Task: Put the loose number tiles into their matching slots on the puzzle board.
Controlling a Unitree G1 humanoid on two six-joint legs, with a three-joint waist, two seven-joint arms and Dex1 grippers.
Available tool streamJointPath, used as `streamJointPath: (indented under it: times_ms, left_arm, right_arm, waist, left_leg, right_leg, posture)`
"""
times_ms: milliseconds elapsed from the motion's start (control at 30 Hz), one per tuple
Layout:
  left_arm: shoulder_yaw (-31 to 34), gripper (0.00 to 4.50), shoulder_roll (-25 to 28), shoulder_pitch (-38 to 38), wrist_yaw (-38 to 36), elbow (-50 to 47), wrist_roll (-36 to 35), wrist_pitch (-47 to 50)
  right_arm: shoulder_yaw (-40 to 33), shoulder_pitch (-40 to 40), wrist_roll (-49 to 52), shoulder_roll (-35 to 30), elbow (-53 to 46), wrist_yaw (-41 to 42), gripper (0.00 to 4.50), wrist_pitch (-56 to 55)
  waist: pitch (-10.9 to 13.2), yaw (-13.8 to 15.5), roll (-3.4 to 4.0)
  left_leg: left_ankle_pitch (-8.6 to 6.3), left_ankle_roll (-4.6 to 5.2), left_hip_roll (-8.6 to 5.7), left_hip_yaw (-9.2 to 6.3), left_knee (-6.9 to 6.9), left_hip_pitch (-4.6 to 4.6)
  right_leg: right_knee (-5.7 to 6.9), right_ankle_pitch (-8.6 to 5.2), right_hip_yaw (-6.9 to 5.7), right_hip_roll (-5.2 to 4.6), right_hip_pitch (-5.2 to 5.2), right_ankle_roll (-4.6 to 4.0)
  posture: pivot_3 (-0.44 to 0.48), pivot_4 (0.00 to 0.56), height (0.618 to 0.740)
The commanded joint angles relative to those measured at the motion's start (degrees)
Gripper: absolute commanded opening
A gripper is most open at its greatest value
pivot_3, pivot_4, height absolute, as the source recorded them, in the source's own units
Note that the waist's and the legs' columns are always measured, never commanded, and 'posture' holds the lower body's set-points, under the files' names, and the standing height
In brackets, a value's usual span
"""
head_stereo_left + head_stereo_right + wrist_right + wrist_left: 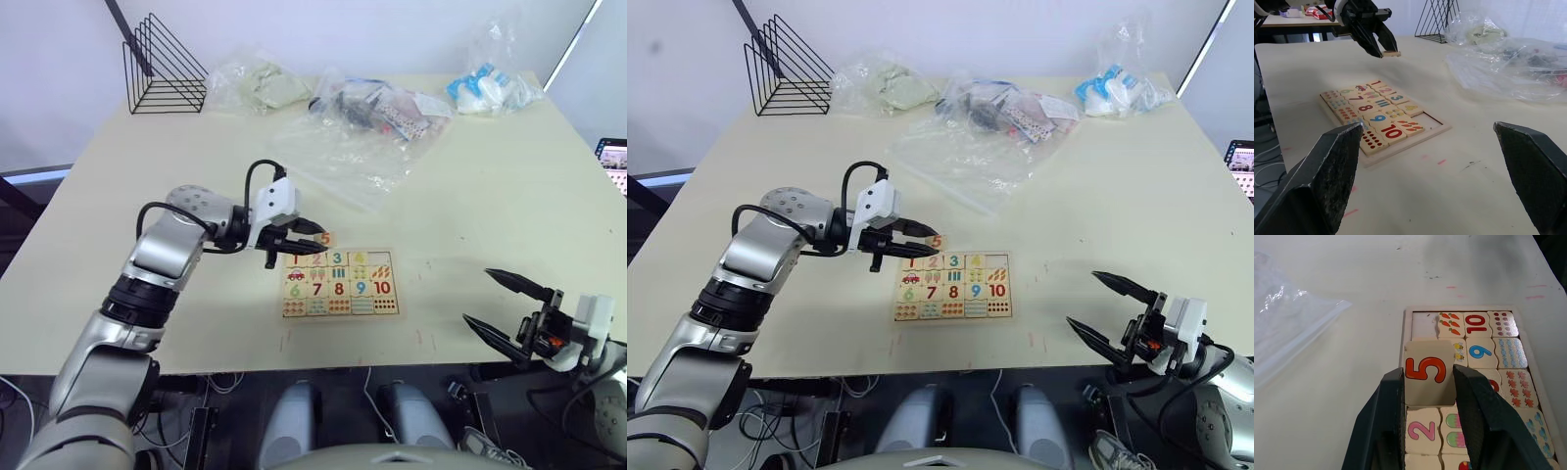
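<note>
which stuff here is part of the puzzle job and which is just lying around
Part of the job:
number 5 tile, held in the left gripper
puzzle board
empty slot

Lying around:
wire rack
clear plastic bags
bag of blue and white items

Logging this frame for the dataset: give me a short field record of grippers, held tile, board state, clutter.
left gripper: fingers shut on the 5 tile, held in the air above the board's far edge
right gripper: fingers open, holding nothing, near the table's front edge, apart from the board
puzzle board: flat on the table, tiles 1, 2, 3, 4, 6, 7, 8, 9, 10 seated
empty slot: one bare slot at the board's far right corner, beside the carrots tile
clutter: plastic bags and a black wire rack at the far side
</note>
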Motion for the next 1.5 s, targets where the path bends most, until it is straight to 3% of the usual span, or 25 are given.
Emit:
streamJointPath:
  times_ms: [33, 533, 833, 1500]
  left_arm:
    - [-1.82, 0.95, -0.84, -2.35, 0.02, -2.72, 1.7, 1.57]
    - [-13.34, 0.95, -10.09, -11.88, 1.32, 1.53, 10.94, 9.59]
    - [-16.0, 0.95, -14.25, -15.75, 1.62, 5.52, 14.46, 8.22]
    - [-19.12, 0.95, -17.2, -17.49, 2.08, 6.07, 20.4, 13.04]
  right_arm:
    - [-0.75, -0.02, 0.82, -0.2, -1.89, -0.33, 4.5, -0.74]
    - [-0.8, 0.21, 0.31, 0.33, -1.36, -1.68, 4.5, -1.37]
    - [-0.7, 0.2, -0.1, 0.23, -1.17, -2.71, 4.5, -1.25]
    - [-0.72, 0.49, -0.46, 0.15, -1.45, -3.29, 4.5, -1.44]
  waist:
    - [0.0, -0.02, 0.0]
    - [0.0, -0.11, 0.0]
    - [0.01, -0.05, 0.0]
    - [0.01, -0.06, 0.0]
  left_leg:
    - [0.0, 0.0, 0.0, 0.0, 0.0, 0.0]
    - [0.0, 0.0, -0.01, -0.04, 0.01, -0.02]
    - [0.0, 0.0, -0.01, -0.03, 0.01, -0.03]
    - [0.0, 0.0, -0.01, -0.03, 0.01, -0.03]
  right_leg:
    - [0.0, 0.0, 0.0, 0.0, 0.0, 0.0]
    - [0.0, -0.01, 0.01, 0.04, 0.0, 0.0]
    - [-0.02, -0.01, 0.03, 0.05, 0.0, 0.01]
    - [-0.01, -0.01, 0.03, 0.05, 0.0, 0.01]
  posture:
    - [0.0, 0.15, 0.74]
    - [0.0, 0.15, 0.74]
    - [0.0, 0.15, 0.74]
    - [0.0, 0.15, 0.74]
